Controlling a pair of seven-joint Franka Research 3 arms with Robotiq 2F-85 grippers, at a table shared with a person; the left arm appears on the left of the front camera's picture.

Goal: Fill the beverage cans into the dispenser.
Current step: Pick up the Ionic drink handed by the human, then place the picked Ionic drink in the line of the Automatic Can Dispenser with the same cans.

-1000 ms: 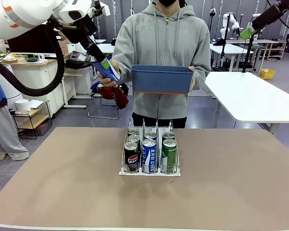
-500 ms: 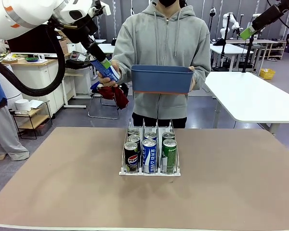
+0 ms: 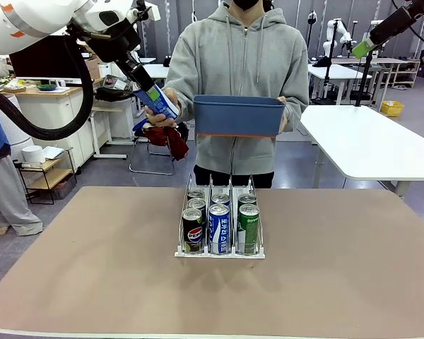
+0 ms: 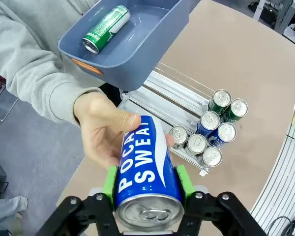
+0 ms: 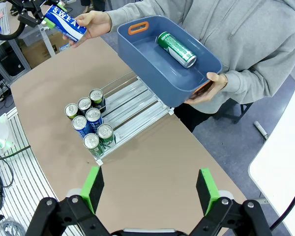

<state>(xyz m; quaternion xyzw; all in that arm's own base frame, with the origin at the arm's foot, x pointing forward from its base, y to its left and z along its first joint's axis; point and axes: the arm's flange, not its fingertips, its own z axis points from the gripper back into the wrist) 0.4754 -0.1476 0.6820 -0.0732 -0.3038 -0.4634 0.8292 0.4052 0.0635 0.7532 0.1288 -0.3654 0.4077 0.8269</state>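
Since a second ago my left gripper [image 4: 146,184] has clamped its green pads onto the blue can [image 4: 145,172], with the silver top towards my wrist camera and "POCARI SWEAT" in white letters down its side. The person's hand [image 4: 105,130] grips the can's far end as well. In the front view the pair sits at eleven o'clock from the dispenser [image 3: 220,251], high above the table [image 3: 92,268].

At twelve o'clock over the rack the person holds a blue plastic bin [image 3: 238,117], rectangular with rounded corners. One green can [image 5: 176,49] lies on its side inside, its lettering too small to read.

The clear-and-white dispenser stands mid-table holding seven upright cans. At its front lip, left to right, are a black Pepsi [image 3: 193,231], a blue Pocari Sweat and a green Sprite [image 3: 248,229].

My right gripper [image 5: 150,189] hangs high over the table's right side, fingers spread wide and holding nothing.
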